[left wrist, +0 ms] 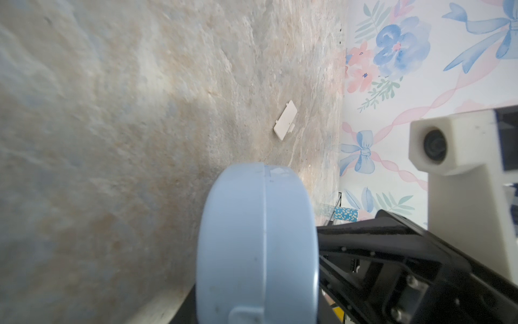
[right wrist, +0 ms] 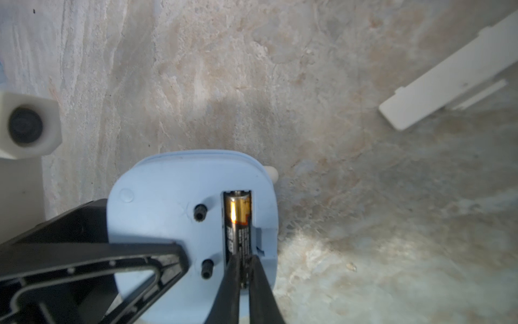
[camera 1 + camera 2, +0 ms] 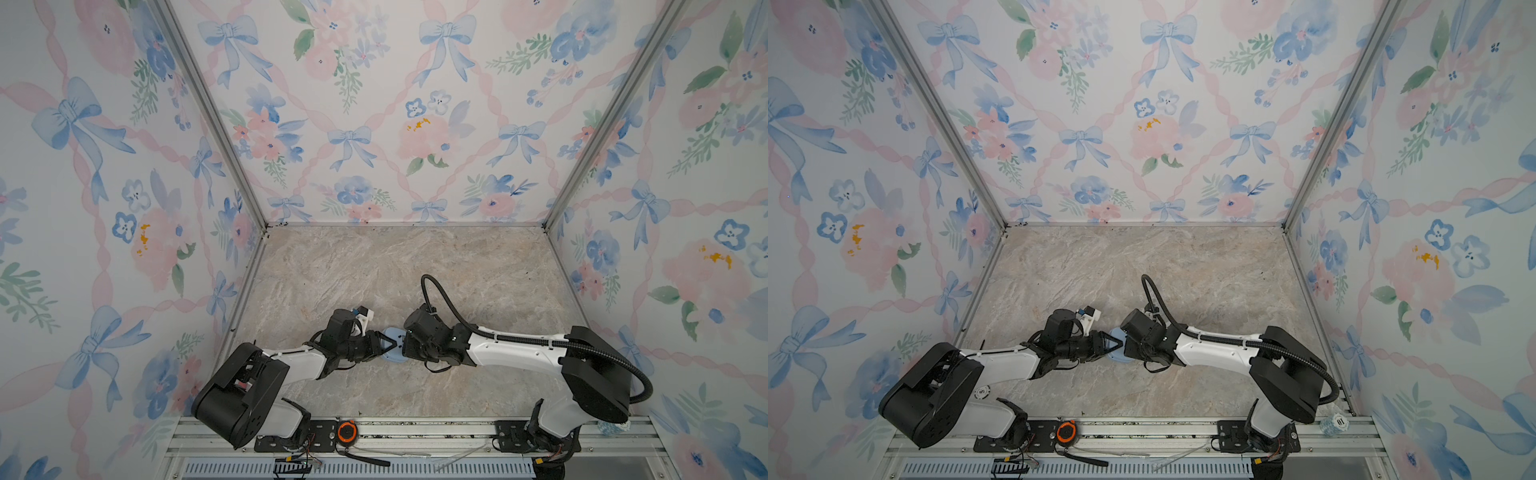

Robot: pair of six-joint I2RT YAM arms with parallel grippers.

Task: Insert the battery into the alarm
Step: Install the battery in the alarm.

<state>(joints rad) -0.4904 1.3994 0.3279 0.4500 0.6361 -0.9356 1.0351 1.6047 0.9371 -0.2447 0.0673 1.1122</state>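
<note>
The light-blue alarm [image 3: 394, 356] [image 3: 1116, 358] is held on edge, low over the table between the two arms, with my left gripper [image 3: 384, 345] [image 1: 258, 314] shut on its body [image 1: 258, 238]. In the right wrist view the alarm's back [image 2: 168, 196] faces the camera. The black battery [image 2: 238, 224] with its gold end lies lengthwise in the open slot. My right gripper [image 2: 244, 261] has its jaws almost together with only a thin slit between them. Its fingertips [image 2: 234, 269] rest on the battery's near end. In both top views the right wrist hides its gripper.
A white battery cover [image 1: 286, 120] [image 2: 448, 73] lies flat on the marble table [image 3: 374, 270] beyond the alarm. An orange-and-black tape measure [image 3: 347, 432] sits on the front rail. A blue-and-white roll [image 3: 1334, 424] stands at the rail's right end. Flowered walls enclose three sides.
</note>
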